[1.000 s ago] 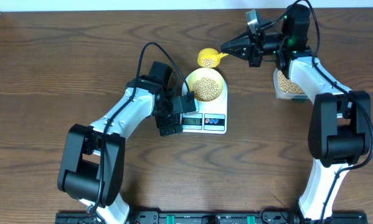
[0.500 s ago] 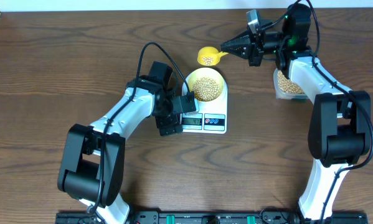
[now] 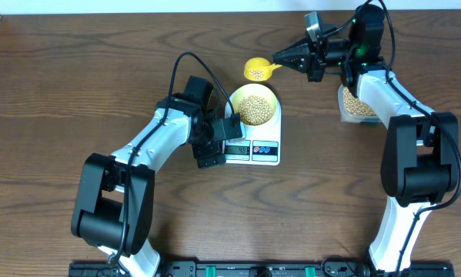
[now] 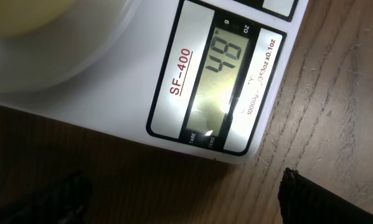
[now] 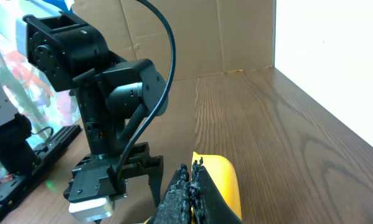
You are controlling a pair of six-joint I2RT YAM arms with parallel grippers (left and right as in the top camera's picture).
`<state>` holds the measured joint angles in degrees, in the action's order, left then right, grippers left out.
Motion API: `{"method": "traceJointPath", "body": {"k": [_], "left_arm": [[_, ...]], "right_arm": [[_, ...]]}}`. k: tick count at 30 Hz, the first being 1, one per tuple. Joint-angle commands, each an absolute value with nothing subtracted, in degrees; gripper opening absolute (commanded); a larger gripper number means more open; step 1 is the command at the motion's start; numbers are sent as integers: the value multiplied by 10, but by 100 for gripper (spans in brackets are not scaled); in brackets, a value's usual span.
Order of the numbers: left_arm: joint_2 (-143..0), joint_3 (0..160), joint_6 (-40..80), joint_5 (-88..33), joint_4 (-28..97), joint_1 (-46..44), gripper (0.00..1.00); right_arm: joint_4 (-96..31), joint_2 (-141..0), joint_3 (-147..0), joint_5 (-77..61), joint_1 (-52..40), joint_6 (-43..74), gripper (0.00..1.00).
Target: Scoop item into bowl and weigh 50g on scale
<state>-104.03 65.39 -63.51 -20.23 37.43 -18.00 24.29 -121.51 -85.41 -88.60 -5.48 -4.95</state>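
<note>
— So, from overhead, where is everything?
— The scale (image 3: 262, 151) sits mid-table (image 3: 61, 92) with the pale-yellow bowl (image 3: 234, 98) on its platform, and a layer of beans (image 3: 253, 110) in the bowl. The right gripper (image 3: 280, 58) is clenched on the handle of a yellow scoop (image 3: 255, 71), which hangs just beyond the bowl's far rim with what look like a few beans in it. The clear tub (image 3: 359, 106), part full of beans, sits under that arm.
— And the left gripper (image 3: 215, 145)?
— Spread wide at the scale's left end, grasping nothing.
— What does the left wrist view show?
— The display (image 4: 226, 81) close up, its digits reading 48, the bowl's edge (image 4: 24, 15) at top left, and the dark fingers (image 4: 323, 199) well apart low in the picture.
— Right wrist?
— The fingers (image 5: 185, 196) pressed together on the scoop's yellow handle (image 5: 222, 180), with the left arm (image 5: 105, 93) across the table.
</note>
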Motion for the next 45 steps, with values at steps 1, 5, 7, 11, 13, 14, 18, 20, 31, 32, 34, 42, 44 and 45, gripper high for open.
{"method": "traceJointPath", "body": {"k": [1,5,7,11,13,14,18,20,31,32,34,42,44,45], "left_arm": [[-1028,649,-645,-199,376,-177,98],[-1028,649,-645,-199,376,-177,98],[-1029,649,-645,-199,376,-177,98],[-1029,649,-645,-199,376,-177,98],[-1028,649,-645,-199,376,-177,98],[-1028,649,-645,-199,376,-177,98],[-1028,649,-645,-199,376,-177,98],[-1028,649,-645,-199,376,-177,98],[-1028,649,-645,-199,376,-177,98],[-1028,649,-645,-199,376,-177,98],[-1028,649,-645,-199,376,-177,98],[-1029,649,-645,-199,376,-177,98],[-1028,649,-645,-199,376,-177,98],[-1028,649,-645,-199,376,-177,98]], "right_arm": [[245,-1223,-852,-895,-57,-48,1],[245,-1223,-852,-895,-57,-48,1],[245,-1223,-852,-895,-57,-48,1],[245,-1223,-852,-895,-57,-48,1],[245,-1223,-852,-895,-57,-48,1],[245,-1223,-852,-895,-57,-48,1],[245,-1223,-852,-895,-57,-48,1],[245,-1223,-852,-895,-57,-48,1],[245,-1223,-852,-895,-57,-48,1],[245,-1223,-852,-895,-57,-49,1],[245,-1223,-852,-895,-57,-52,1],[244,-1223,-852,-878,-57,-60,1],[246,-1223,-852,-893,-58,-61,1],[247,-1223,-852,-895,-59,-60,1]]}}
